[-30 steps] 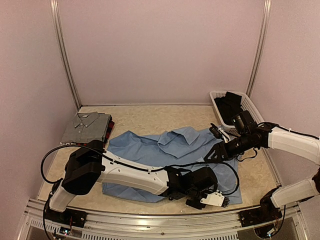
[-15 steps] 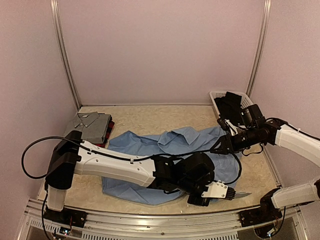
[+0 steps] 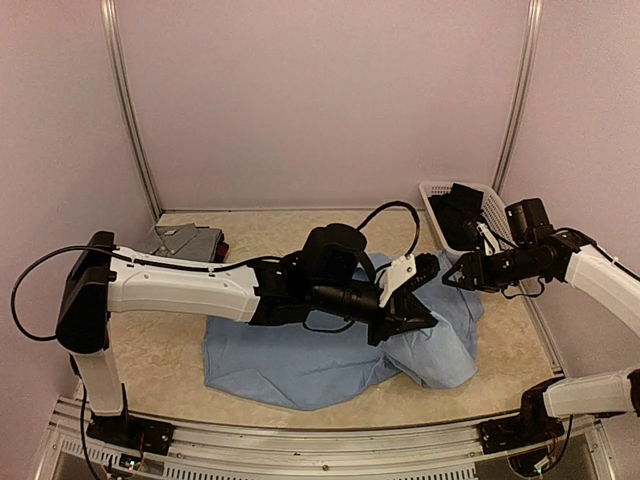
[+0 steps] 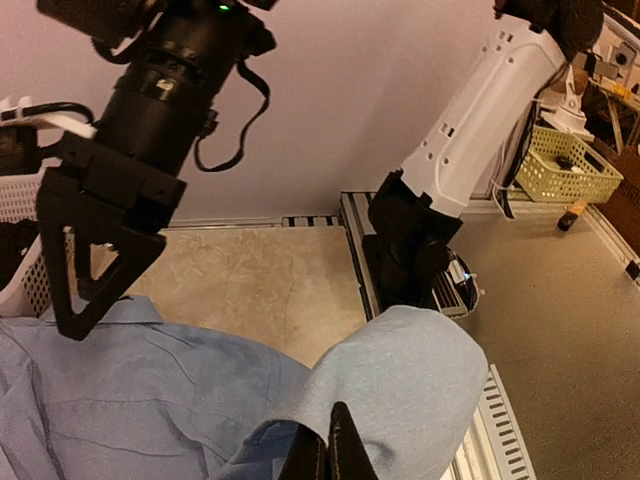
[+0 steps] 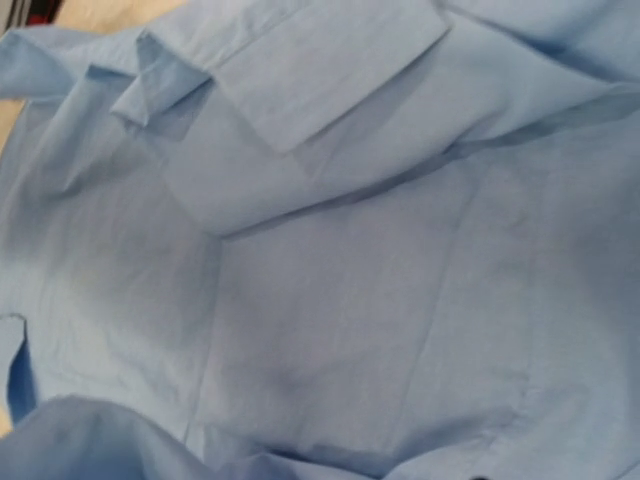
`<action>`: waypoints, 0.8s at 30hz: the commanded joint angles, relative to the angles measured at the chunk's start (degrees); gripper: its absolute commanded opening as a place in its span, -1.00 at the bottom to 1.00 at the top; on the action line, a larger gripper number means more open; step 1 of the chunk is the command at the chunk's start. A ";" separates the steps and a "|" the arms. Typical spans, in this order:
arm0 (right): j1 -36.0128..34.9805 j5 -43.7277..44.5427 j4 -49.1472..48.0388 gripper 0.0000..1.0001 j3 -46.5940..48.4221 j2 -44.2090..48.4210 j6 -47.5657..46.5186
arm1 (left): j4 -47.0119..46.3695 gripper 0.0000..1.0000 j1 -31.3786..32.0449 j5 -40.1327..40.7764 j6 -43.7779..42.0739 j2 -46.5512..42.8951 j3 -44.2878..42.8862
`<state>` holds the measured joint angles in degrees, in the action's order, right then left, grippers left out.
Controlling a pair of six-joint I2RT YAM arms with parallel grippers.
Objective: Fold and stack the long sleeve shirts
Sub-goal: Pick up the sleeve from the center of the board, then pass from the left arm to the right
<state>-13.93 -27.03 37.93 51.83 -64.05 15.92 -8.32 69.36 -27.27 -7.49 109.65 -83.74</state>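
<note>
The light blue shirt (image 3: 300, 360) lies spread and rumpled over the middle of the table. My left gripper (image 3: 425, 318) is shut on a fold of it (image 4: 400, 380) and holds that fold lifted above the rest of the cloth. A grey shirt (image 3: 190, 240) lies folded at the back left, with a red-and-black plaid shirt (image 3: 221, 249) showing at its right edge. My right gripper (image 3: 450, 275) hovers at the blue shirt's right edge, its black fingers well above the cloth. Its wrist view shows only blue cloth (image 5: 330, 300), so its jaws are hidden.
A white mesh basket (image 3: 500, 205) with dark items (image 3: 462, 215) stands at the back right, close behind my right gripper. The left arm stretches across the table's middle above the blue shirt. Walls close in the table's left, back and right sides.
My left gripper shut on the blue shirt near the front edge, then rose and swung back toward the centre, lifting the cloth. The right gripper drew back toward the basket.
</note>
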 commanded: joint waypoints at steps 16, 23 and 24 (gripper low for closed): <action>1.19 -1.48 -2.21 0.39 -1.83 4.78 2.49 | -21.29 -1.00 -10.53 6.14 33.76 0.71 7.10; 1.19 -8.92 -6.75 0.51 -4.53 8.28 7.76 | -20.47 -1.00 -10.96 7.98 32.00 1.17 6.74; 1.26 -10.29 -7.37 0.53 -4.89 8.62 8.55 | -20.10 -1.00 -10.92 8.46 31.68 1.25 6.44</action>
<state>-13.32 -31.42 34.44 48.31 -57.80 20.62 -27.44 58.85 -20.86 25.06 110.00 -77.03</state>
